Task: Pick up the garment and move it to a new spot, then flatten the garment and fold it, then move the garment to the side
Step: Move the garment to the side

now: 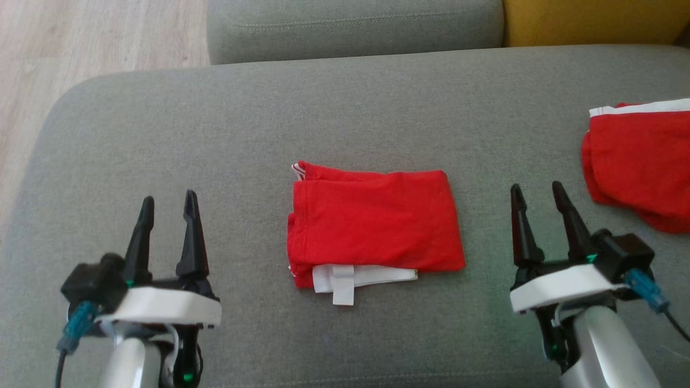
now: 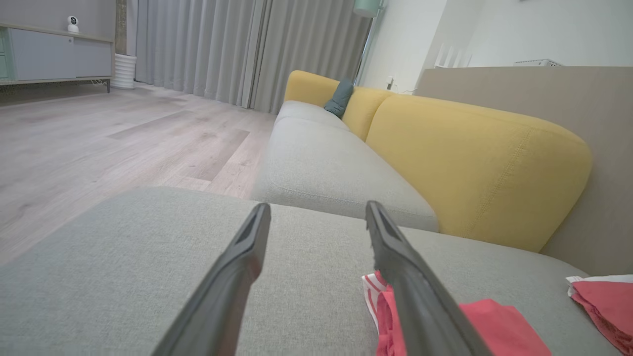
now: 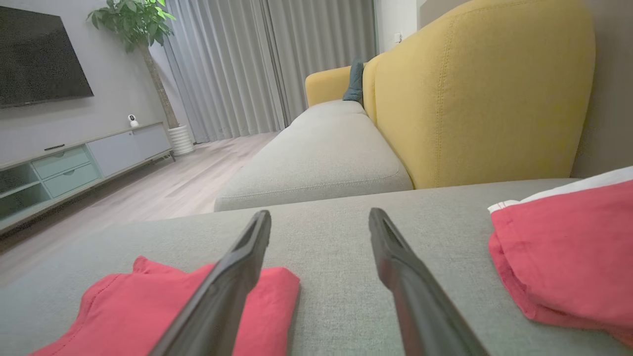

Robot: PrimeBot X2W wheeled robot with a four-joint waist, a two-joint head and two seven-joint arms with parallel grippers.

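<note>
Item: folded red garment, lying between our left gripper and right gripper, both with jaws apart and empty. Step judged: moving it aside. Next we need a grasp on its edge.

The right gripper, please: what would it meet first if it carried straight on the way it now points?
Probably neither garment: the right gripper aims across bare grey cushion, between the folded red garment and the second red garment. Beyond lies the next seat cushion, though depth is unclear.
</note>
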